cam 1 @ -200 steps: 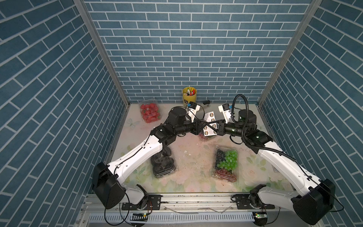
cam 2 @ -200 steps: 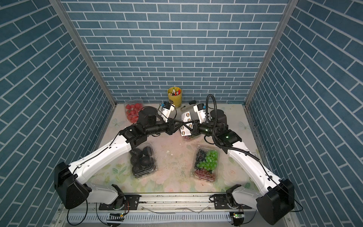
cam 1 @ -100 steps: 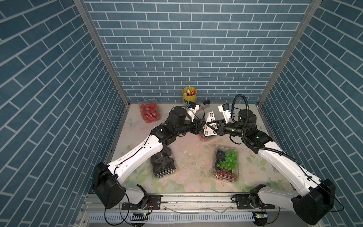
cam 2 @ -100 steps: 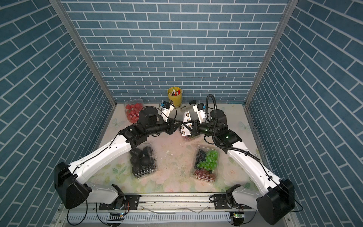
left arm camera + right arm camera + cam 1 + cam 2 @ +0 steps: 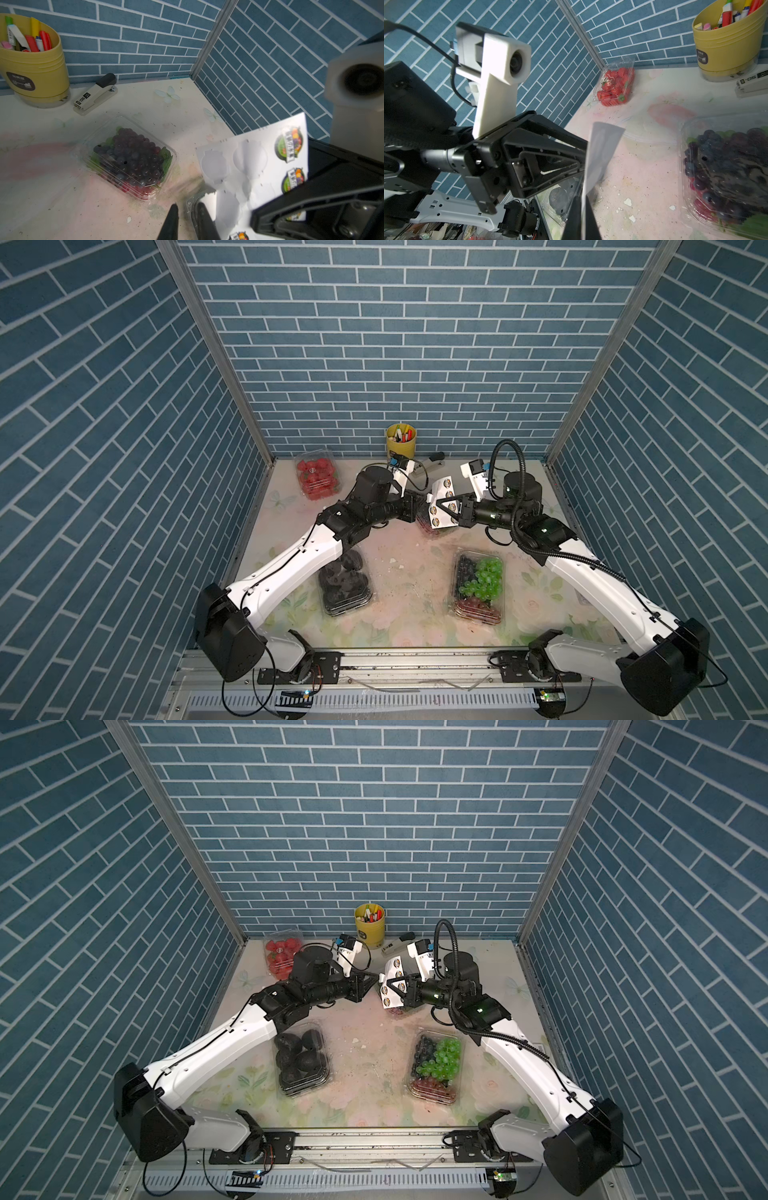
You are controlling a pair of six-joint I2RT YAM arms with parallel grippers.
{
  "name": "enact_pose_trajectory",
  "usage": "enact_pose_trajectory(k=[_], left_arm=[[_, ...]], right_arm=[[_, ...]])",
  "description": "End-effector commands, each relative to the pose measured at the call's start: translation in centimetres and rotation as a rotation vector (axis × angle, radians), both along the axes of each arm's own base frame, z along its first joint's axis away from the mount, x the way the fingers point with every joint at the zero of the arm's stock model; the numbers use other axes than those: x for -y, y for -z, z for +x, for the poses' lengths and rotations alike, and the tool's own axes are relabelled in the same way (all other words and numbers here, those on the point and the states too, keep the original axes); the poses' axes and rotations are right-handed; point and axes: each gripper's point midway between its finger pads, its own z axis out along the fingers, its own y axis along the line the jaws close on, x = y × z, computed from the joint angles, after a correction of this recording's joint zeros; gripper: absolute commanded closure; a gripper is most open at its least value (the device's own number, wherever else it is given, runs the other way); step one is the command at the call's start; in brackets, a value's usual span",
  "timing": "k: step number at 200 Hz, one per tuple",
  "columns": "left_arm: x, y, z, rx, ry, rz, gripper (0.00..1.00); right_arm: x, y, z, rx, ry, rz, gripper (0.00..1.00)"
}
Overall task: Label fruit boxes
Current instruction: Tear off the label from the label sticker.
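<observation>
Left hand [image 5: 188, 222] near purple-grape box [image 5: 131, 158]

The left gripper [image 5: 187, 207] has brought its jaws a little closer together, leaving a narrow gap. Its tips seem to have eased slightly back from the sticker sheet [image 5: 249, 158] pinched in the right gripper [image 5: 581, 207].

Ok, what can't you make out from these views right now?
Dark grape box: whole only in the left wrist view; in both top views the sticker sheet and right gripper cover most of it.
Black fruit box: far end hidden under the left arm in a top view.
Stickers: print blurred in the left wrist view, too small from above.
Left gripper: whether it touches the sheet; blurred, cut by the frame's bottom edge.
</observation>
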Motion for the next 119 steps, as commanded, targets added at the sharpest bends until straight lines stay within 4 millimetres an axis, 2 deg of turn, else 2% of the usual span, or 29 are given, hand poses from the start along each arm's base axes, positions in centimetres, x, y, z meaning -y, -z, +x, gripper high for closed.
enact_pose_trajectory(k=[1, 33, 83, 104, 119], left_arm=[[-0.8, -1.3, -0.6, 0.022, 0.003, -0.030, 0.79], [-0.3, -2.6, -1.5, 0.030, 0.050, -0.088, 0.77], [-0.1, -3.0, -2.0, 0.039, 0.076, -0.111, 0.73], [0.2, -3.0, -2.0, 0.032, 0.089, -0.123, 0.75], [0.3, -3.1, -2.1, 0.032, 0.091, -0.125, 0.82]], right_arm=[[0.0, -1.6, -0.4, 0.075, -0.018, 0.013, 1.00], [-0.1, -1.5, -0.2, 0.074, -0.015, 0.010, 1.00], [0.0, -1.4, -0.1, 0.076, -0.006, 0.004, 1.00], [0.0, -1.4, -0.1, 0.077, -0.006, 0.004, 1.00], [0.0, -1.4, -0.1, 0.077, -0.007, 0.003, 1.00]])
